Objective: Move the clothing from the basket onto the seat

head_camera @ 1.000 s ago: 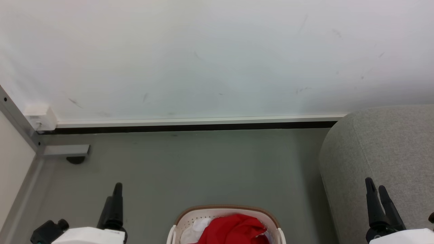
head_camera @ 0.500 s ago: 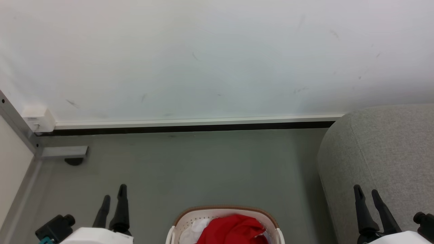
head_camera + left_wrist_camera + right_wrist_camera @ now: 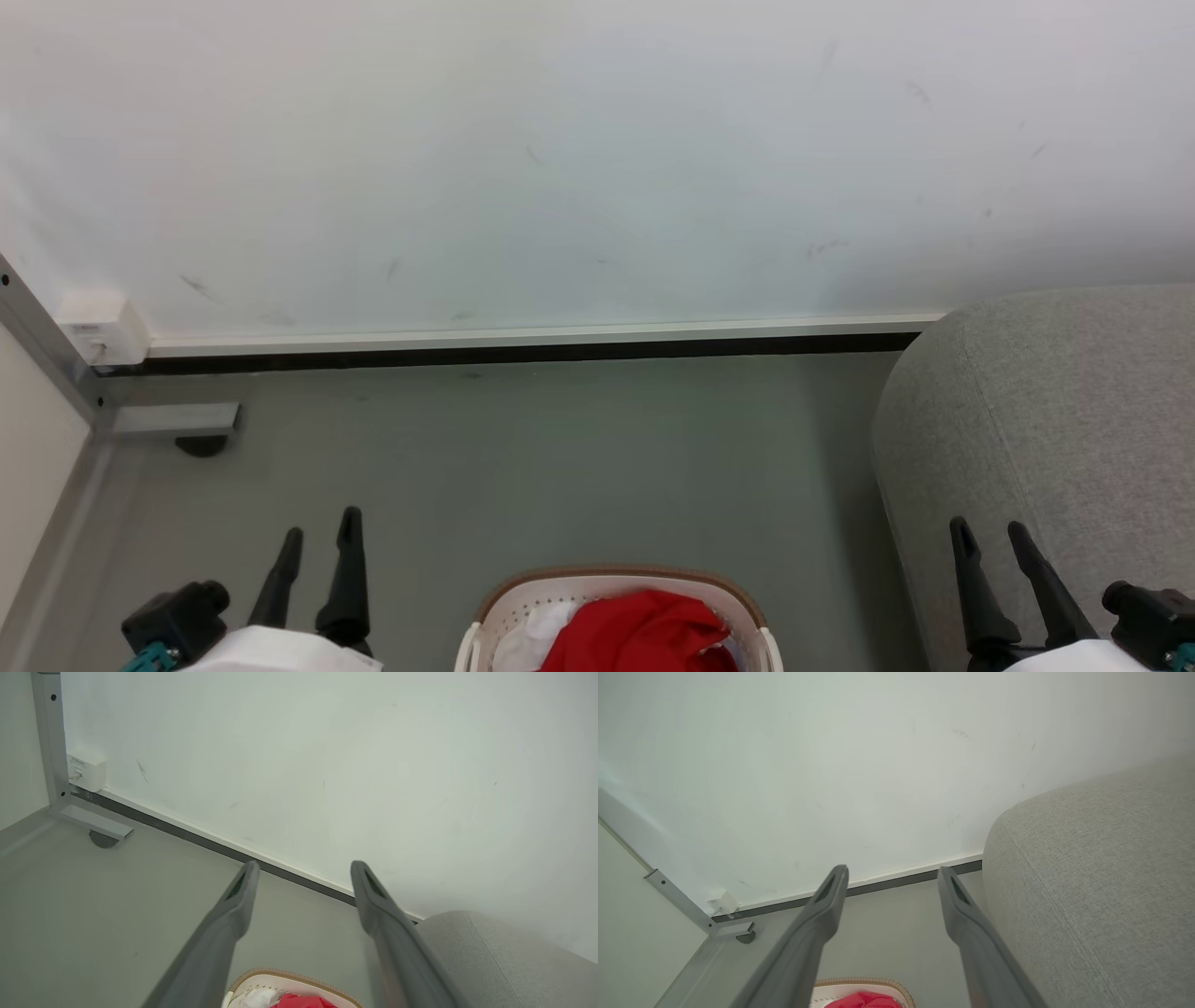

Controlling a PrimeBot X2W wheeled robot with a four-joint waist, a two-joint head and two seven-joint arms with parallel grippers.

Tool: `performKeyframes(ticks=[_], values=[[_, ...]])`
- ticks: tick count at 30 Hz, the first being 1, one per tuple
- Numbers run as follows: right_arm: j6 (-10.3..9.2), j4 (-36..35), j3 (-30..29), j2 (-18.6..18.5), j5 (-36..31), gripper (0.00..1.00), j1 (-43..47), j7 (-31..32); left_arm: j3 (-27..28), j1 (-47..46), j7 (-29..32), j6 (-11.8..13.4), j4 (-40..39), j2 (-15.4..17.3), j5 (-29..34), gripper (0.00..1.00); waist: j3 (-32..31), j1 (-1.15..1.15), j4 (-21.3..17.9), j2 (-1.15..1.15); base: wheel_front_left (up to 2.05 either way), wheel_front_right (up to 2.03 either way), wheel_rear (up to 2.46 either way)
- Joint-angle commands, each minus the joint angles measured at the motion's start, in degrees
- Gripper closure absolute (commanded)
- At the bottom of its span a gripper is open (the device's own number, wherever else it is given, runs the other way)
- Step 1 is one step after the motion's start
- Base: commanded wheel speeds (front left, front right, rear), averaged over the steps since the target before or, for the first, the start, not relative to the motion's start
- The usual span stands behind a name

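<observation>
from the head camera i see the oval cream plastic basket (image 3: 560, 597), with its perforated wall and tan rim band, at 6 o'clock on the smooth grey floor (image 3: 560, 448). crumpled red clothing (image 3: 644, 630) with a white fold lies inside it. the rounded grey woven seat (image 3: 1055, 411) bulks at 4 o'clock, apart from the basket. my left gripper (image 3: 322, 523) at 7 o'clock and right gripper (image 3: 988, 525) at 5 o'clock both have their fingers spread, holding nothing.
</observation>
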Motion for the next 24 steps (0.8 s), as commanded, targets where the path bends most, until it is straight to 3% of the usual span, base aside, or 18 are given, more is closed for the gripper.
performKeyframes(ticks=[1, 24], values=[[-0.06, 0.0, -0.3, 0.1, -2.2, 0.0, -1.0, -0.5, -0.2, -0.2, -0.6, 0.1, -0.2, 0.8, 1.9, 0.0, 0.0, 0.0, 0.0, 0.0, 0.0, 0.0, 0.0], [-0.08, 2.4, -2.3, 3.4, -16.2, 0.0, -0.5, -1.4, -2.8, 0.7, -3.8, 1.7, 0.7, 2.7, 14.6, 0.0, -0.1, 0.0, -0.5, 0.0, 0.0, 0.0, 0.0]])
